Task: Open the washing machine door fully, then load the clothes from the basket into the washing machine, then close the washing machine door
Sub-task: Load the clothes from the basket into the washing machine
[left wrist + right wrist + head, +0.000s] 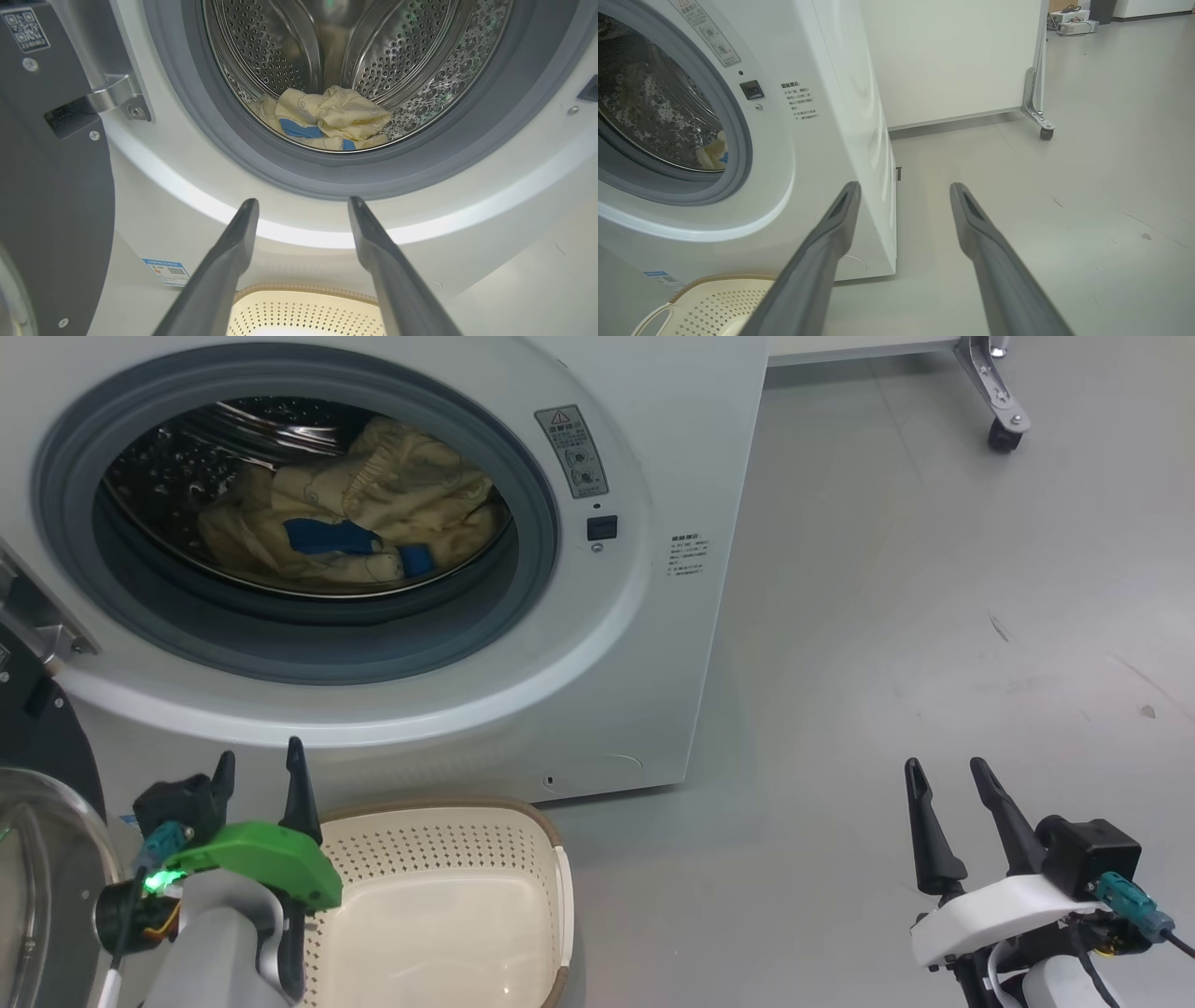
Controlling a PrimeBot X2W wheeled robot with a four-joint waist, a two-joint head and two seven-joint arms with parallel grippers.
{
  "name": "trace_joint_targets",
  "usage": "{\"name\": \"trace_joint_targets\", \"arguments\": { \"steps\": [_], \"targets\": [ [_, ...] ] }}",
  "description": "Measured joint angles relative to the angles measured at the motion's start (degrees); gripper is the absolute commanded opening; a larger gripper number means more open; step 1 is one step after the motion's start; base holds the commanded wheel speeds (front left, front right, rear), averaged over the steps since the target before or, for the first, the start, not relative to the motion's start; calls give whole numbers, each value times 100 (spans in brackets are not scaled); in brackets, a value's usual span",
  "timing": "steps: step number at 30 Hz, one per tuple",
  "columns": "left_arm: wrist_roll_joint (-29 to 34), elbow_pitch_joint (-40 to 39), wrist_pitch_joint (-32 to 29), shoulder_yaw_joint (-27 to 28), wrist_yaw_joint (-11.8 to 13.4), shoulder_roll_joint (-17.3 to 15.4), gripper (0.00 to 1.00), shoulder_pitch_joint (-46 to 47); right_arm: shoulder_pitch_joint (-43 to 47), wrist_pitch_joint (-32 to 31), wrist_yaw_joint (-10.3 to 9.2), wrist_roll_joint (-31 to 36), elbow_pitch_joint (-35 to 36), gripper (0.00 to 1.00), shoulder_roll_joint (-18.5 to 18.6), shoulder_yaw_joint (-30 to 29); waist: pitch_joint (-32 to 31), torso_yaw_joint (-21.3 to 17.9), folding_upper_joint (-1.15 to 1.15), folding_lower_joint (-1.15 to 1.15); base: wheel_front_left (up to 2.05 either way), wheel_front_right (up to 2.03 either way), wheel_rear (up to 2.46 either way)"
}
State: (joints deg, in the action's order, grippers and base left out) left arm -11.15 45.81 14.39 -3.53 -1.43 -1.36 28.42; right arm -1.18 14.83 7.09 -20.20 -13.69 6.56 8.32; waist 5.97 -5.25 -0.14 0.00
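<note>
While cream-yellow, blue-trimmed clothes point(355, 513) lie inside the big white washing machine point(672, 429), cream perforated plastic basket point(448, 845) in front, left gripper point(261, 758) and right gripper point(945, 765) splayed, grasping nothing.

On the washing machine point(597, 709) I saw a triangle warning sticker point(571, 451) at two o'clock of its opening, Chinese print point(689, 557) at three o'clock, a blue label sticker point(166, 271) at seven o'clock and a QR label point(25, 30) on the washing machine door point(60, 196), none legible.

Green-shelled left gripper point(260, 751), white-shelled right gripper point(943, 763), dark fingers point(299, 784), teal plugs point(1125, 896), perhaps orange wiring point(168, 922)
</note>
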Motion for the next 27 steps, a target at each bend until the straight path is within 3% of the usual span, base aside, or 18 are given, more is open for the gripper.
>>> {"name": "trace_joint_targets", "arguments": {
  "steps": [14,27],
  "targets": [
    [-165,-1057,0,-442,13,-10,100,-1096,232,0,0,9,77,100,44,-101,-250,289,0,0,0,0,0],
    [-342,-2090,0,-590,272,-35,100,-2063,335,0,0,9,90,100,38,-14,-451,453,0,0,0,0,0]
  ]
}}
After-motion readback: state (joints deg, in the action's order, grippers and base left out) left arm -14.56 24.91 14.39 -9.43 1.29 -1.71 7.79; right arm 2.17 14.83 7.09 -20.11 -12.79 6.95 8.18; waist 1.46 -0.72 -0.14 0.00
